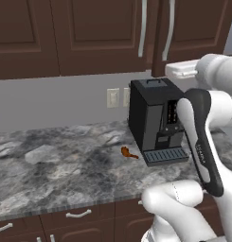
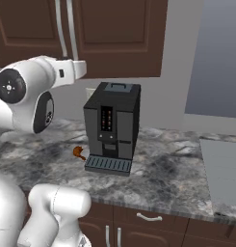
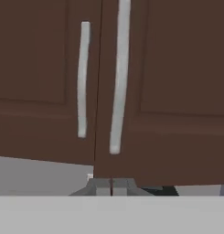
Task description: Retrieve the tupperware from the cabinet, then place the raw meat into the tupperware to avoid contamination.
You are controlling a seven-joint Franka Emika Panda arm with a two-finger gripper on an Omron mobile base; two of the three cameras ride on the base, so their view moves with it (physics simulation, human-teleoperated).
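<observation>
Cabinet (image 1: 89,33): dark brown, panelled doors across the top of the left base view; also along the top left of the right base view and across most of the hand view.
Cabinet doors: right-hand one ajar in the left base view, its lower edge standing out from the row; left-hand one flush.
Handles (image 3: 118,77): two long silver bars, upright, side by side at centre of the hand view; the right one looks larger and closer.
Gripper (image 3: 111,186): jaws together, tips touching at bottom centre of the hand view, just under the lower edge of the door; nothing between them.
Raw meat (image 1: 129,152): small orange-brown piece on the counter, centre of the left base view, just left of the coffee machine tray; centre left in the right base view.
Coffee machine (image 2: 112,126): tall, black, upright, centre of the right base view.
Counter (image 1: 51,170): grey marble, across the middle of both base views.
Drawers (image 1: 79,215): brown, curved silver pulls, along the bottom of the left base view.
Tupperware: cannot tell where.
</observation>
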